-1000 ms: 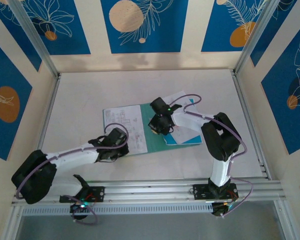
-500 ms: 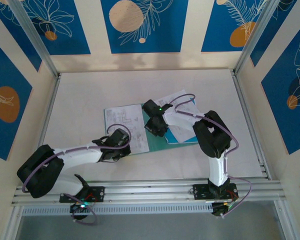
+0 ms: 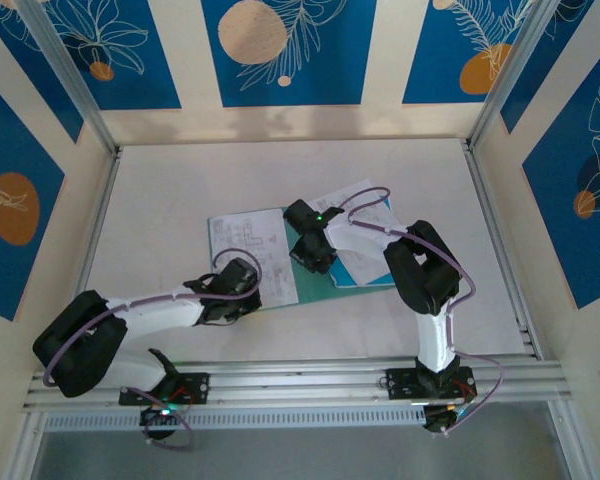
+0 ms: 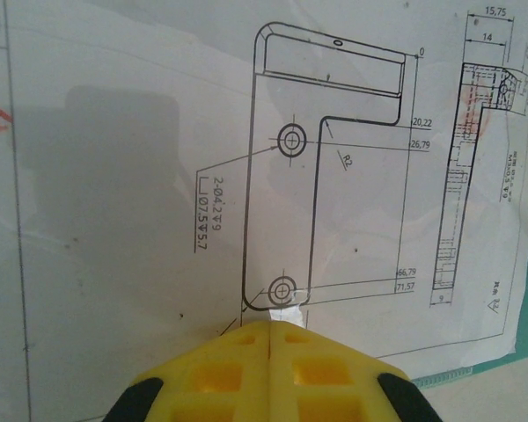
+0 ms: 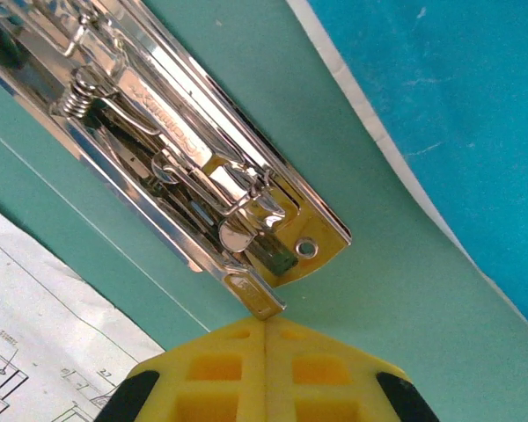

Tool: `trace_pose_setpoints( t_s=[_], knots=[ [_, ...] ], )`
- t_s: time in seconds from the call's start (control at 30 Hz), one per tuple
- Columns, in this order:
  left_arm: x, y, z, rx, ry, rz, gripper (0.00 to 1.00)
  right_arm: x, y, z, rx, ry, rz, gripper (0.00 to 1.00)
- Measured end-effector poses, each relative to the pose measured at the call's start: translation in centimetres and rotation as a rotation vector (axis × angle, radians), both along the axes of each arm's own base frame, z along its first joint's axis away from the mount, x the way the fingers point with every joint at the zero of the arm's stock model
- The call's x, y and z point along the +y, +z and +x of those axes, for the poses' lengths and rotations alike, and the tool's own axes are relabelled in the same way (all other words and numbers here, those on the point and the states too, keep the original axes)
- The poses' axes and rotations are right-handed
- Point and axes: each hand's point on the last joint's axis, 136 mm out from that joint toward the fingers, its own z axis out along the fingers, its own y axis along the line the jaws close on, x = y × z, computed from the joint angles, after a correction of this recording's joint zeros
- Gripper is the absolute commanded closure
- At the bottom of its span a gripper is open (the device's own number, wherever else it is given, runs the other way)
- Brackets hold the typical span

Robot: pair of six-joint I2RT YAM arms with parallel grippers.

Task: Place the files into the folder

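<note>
From the overhead camera I see the folder (image 3: 308, 287) lying open near the middle of the table (image 3: 180, 180). White sheets (image 3: 242, 238) cover its left leaf, and the sky-blue sheet (image 3: 368, 270) lies on its right leaf with another white sheet (image 3: 352, 196) poking past the far edge. The left gripper (image 3: 242, 285) sits at the folder's near-left corner and the right gripper (image 3: 310, 256) over its spine. On the left wrist camera, the left gripper (image 4: 270, 327) has its fingers pressed together, holding nothing, with the tips down on a printed drawing sheet (image 4: 158, 176) just inside the folder's teal edge (image 4: 475, 369). I judge it to be pinning the paper, so I'd hold that pressure steady and avoid dragging. On the right wrist camera, the right gripper (image 5: 266, 325) is likewise pressed together and empty. Its tips touch the near end of the metal clip (image 5: 185, 167) on the folder's spine (image 5: 405, 290), with the sky-blue sheet (image 5: 458, 105) beyond. To work the clip, I'd push squarely on its lever, slowly, so the tips don't skid off the chrome.
</note>
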Motion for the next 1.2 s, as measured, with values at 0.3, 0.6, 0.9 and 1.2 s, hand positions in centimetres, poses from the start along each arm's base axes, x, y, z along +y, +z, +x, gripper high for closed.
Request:
trace_pose_setpoints(
  t_s=[0.3,0.6,0.9,1.2],
  knots=[
    [0.0,0.0,0.0,-0.006,0.003,-0.005,1.00,0.2,0.2,0.2,-0.013,0.011,0.009,1.00],
    [0.0,0.0,0.0,-0.006,0.003,-0.006,1.00,0.6,0.7,0.9,-0.040,0.018,0.033,1.00],
    [0.0,0.0,0.0,-0.007,0.003,-0.006,1.00,0.0,0.5,2.0,-0.054,-0.007,0.052,1.00],
    [0.0,0.0,0.0,-0.007,0.003,-0.006,1.00,-0.3,0.2,1.8,-0.055,-0.015,0.086,1.00]
  ],
)
